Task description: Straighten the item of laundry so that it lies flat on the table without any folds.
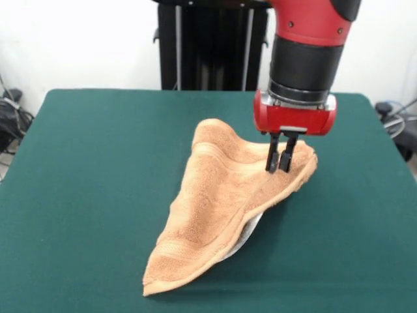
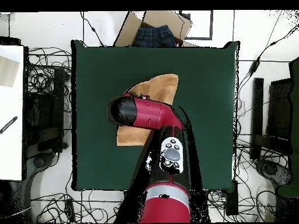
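Near the middle of the table (image 1: pixel 85 169), toward 3 o'clock in the front view: towel (image 1: pixel 208 202), bunched and folded into a long ridge running from 7 o'clock up to 1 o'clock, raised at the upper end. White underside or tag showing under the lower right edge. Gripper (image 1: pixel 281 161) at the towel's 2 o'clock end, fingers (image 1: pixel 272 160) drawn close together, tips at the raised fold; cloth between them not clearly visible. From overhead, towel mostly covered by the arm (image 2: pixel 149 114).
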